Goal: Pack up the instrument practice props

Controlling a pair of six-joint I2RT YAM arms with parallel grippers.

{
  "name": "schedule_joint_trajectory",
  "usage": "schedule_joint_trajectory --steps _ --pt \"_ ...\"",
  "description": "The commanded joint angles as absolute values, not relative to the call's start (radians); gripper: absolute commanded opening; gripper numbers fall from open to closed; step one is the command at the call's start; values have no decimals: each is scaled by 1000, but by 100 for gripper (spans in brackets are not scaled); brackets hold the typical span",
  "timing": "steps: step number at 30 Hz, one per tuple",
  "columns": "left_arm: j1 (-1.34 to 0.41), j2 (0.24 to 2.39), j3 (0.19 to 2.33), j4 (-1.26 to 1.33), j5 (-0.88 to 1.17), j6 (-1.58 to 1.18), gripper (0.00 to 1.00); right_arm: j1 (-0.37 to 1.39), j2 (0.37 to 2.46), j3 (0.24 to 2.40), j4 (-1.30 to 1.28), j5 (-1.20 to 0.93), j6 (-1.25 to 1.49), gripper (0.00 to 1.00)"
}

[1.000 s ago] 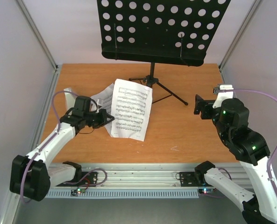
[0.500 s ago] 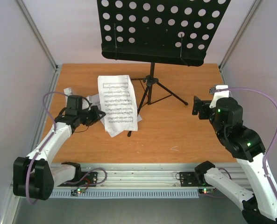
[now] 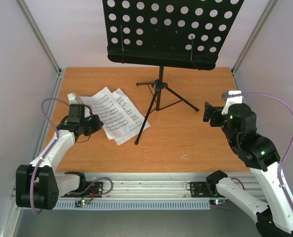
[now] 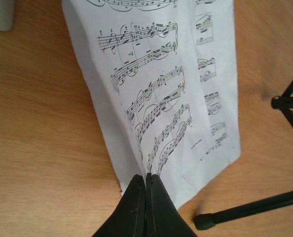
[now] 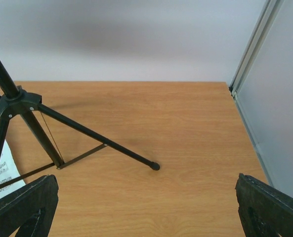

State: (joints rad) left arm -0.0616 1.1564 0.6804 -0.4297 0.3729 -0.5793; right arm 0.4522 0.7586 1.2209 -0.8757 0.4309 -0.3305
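The black tripod music stand (image 3: pixel 158 89) stands at the back middle, its perforated desk (image 3: pixel 168 29) raised high. White sheet-music pages (image 3: pixel 112 114) lie at the left of the table, partly lifted. My left gripper (image 3: pixel 100 123) is shut on the near edge of the pages (image 4: pixel 151 98); its fingers pinch the paper in the left wrist view (image 4: pixel 147 180). A pale grey metronome corner (image 3: pixel 73 97) shows behind the left wrist (image 4: pixel 0 15). My right gripper (image 3: pixel 206 112) is open and empty, right of the stand's right leg (image 5: pixel 97 138). The clear cover is out of view.
The stand's front leg (image 3: pixel 142 126) reaches toward the near edge beside the pages, its foot showing in the left wrist view (image 4: pixel 203 222). Grey walls (image 3: pixel 18 74) close the table on both sides and behind. A metal rail (image 3: pixel 146 190) runs along the near edge.
My left gripper has pulled the pages to the left and lowered them from upright to nearly flat. My right gripper stayed almost still.
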Motion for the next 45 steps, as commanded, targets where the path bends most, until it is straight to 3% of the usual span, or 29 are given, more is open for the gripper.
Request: schedule_joint_trajectory --steps 1,6,8,11,14,16,19,24,29,35,42,45 --pt "-55 1176 674 -435 304 -522 0 448 756 1212 -887 446 -298 99" --pt "-55 1195 678 -431 309 -526 0 448 766 1207 -890 455 -273 99" --pt "-55 1189 683 -440 309 -535 5 447 766 1209 -889 458 -258 99" --pt "-56 1162 697 -455 320 -547 29 447 759 1213 -884 403 -241 99" --pt "-54 1112 723 -502 304 -551 70 448 751 1210 -879 258 -257 99" --pt "-54 1066 745 -548 266 -546 86 448 743 1189 -865 236 -254 99" --pt "-55 991 788 -636 212 -537 98 448 727 1168 -871 276 -226 98" --pt "-55 814 863 -755 136 -520 99 448 700 1140 -853 168 -215 99" --pt "-97 735 873 -694 247 -514 93 448 674 1117 -851 109 -184 99" --pt "-359 855 943 -630 166 -524 92 448 612 1073 -812 -33 -204 99" --pt "-545 1107 883 -225 488 -539 85 448 590 1070 -822 -5 -206 98" --pt "-588 1207 881 -143 508 -507 83 448 582 1061 -828 -7 -205 98"
